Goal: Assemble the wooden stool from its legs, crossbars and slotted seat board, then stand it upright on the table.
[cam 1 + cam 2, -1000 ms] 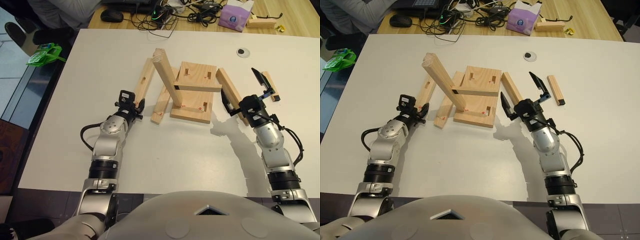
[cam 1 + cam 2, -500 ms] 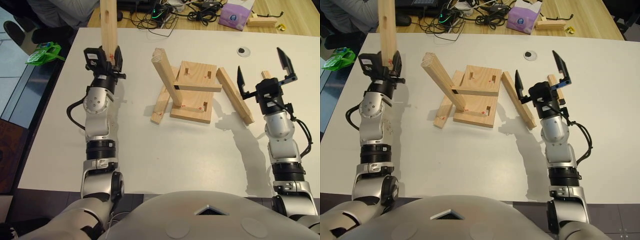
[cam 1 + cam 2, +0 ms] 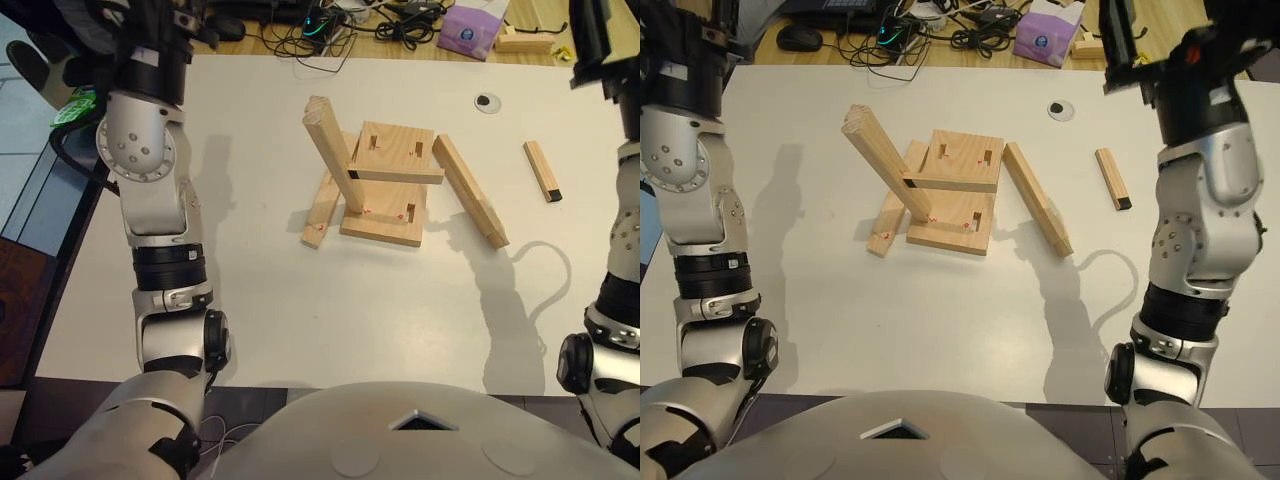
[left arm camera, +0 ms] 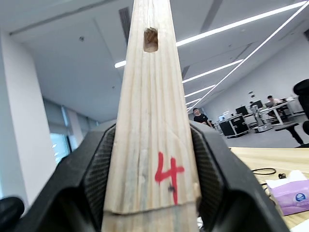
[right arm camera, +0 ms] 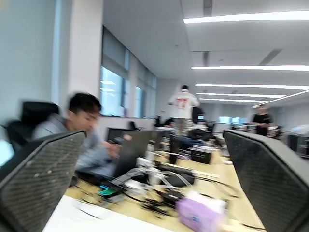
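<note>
Wooden leg (image 4: 150,96) sits clamped inside the raised left end effector (image 4: 153,150).

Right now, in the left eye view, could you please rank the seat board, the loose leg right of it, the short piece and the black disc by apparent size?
1. seat board
2. loose leg
3. short piece
4. black disc
All lie on one table; nearness hardly matters.

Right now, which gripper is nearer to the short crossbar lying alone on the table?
Right. The right gripper is raised, open, over the right side of the table, near the short crossbar; the left gripper is raised at its left, clamping a leg.
</note>
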Action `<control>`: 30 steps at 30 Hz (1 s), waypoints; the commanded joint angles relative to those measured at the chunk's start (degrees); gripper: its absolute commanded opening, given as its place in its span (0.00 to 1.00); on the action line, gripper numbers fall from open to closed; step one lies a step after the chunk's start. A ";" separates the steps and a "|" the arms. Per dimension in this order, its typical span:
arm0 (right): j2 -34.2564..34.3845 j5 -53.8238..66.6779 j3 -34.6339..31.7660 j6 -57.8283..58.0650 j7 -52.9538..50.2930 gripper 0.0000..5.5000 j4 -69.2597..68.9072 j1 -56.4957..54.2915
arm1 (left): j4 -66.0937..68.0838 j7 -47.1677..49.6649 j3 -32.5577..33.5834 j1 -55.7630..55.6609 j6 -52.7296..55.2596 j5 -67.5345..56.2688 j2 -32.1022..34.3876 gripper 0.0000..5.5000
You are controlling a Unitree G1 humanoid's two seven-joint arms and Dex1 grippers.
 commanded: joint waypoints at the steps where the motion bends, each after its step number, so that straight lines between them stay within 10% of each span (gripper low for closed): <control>1: 0.77 13.48 -2.12 8.13 -1.94 0.98 -3.93 -5.83 | -2.20 -1.64 -2.06 -3.16 -1.32 0.74 0.45 0.37; 20: 12.92 24.84 3.14 10.18 -3.03 0.98 1.33 -25.31 | -0.57 -13.64 -9.44 -5.84 -9.33 -1.93 0.25 0.37; 30: 13.38 25.61 2.89 11.06 -3.03 0.64 1.38 -26.81 | -0.09 -14.54 -10.16 -4.10 -12.58 -1.14 0.49 0.37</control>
